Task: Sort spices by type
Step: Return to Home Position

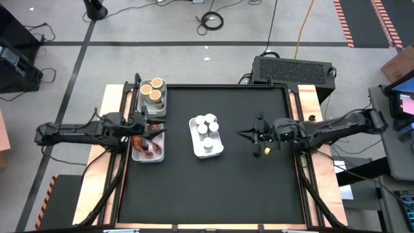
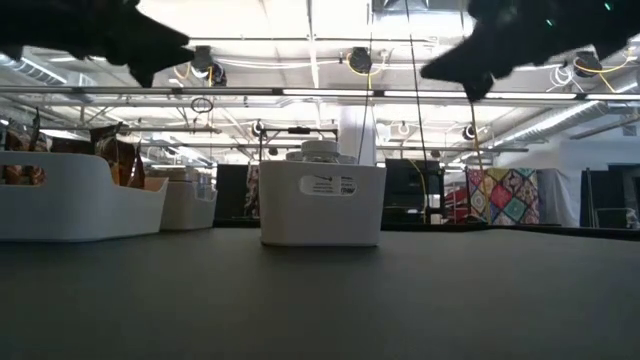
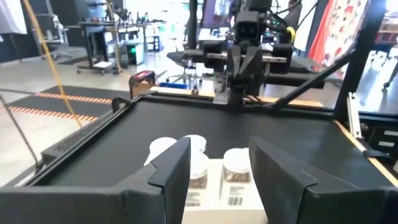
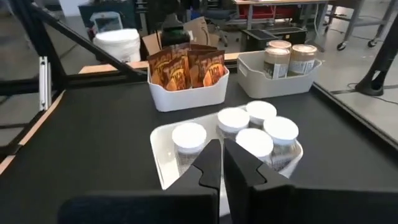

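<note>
White-capped jars [image 1: 206, 133]: grouped in the middle tray [image 1: 191, 133] at the centre of the black table [image 1: 213, 188], between the two grippers.
Orange-topped tubs [image 1: 154, 92]: three, in the far-left tray [image 1: 154, 110].
Reddish-brown packets [image 1: 147, 145]: standing in the left tray [image 1: 147, 159], which sits just on the near side of the tub tray.
Left gripper [image 1: 157, 127]: hangs over the far end of the packet tray, well above its contents, and points right towards the jars. Its fingers [image 3: 174, 165] are spread wide with nothing between them.
Left arm: stretched in from the table's left edge, lying roughly level, wrist over the left trays.
Right gripper [image 1: 242, 134]: right of the jar tray and clear of it, raised off the table, tips aimed left at the jars. Its two fingers [image 4: 208, 165] are pressed together and grip nothing.
Right arm: reaches in from the table's right edge, running nearly straight across, wrist over bare table.
Jars from the right wrist [image 4: 249, 127]: directly ahead of the closed tips, with packets [image 4: 186, 67] and tubs [image 4: 289, 59] in their trays beyond.
</note>
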Controlling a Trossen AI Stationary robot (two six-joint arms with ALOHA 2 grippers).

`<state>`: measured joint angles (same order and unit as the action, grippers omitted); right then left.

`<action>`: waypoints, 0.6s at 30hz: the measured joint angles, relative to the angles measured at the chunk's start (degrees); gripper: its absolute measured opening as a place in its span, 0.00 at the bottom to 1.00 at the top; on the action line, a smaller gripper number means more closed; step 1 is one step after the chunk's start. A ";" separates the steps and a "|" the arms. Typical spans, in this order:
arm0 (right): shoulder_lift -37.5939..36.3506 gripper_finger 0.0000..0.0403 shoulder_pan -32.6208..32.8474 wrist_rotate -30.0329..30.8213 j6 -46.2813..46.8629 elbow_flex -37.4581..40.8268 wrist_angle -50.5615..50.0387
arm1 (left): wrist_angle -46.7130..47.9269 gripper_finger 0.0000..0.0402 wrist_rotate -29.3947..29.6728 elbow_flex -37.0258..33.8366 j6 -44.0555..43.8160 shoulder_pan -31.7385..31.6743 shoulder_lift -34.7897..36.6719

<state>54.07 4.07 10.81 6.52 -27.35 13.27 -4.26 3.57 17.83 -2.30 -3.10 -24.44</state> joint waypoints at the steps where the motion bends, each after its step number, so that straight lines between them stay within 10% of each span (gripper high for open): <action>1: -1.43 0.00 -0.51 -0.57 0.50 1.71 0.67 | 1.24 0.41 -0.27 -0.40 -0.28 -0.49 1.62; 18: -19.31 0.00 -8.65 -2.47 9.82 23.11 9.68 | -1.39 0.41 -4.16 -10.42 -3.39 -6.06 11.28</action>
<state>34.76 -4.58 8.33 16.35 -4.24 22.95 -5.65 -0.59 7.41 -5.69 -9.16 -13.17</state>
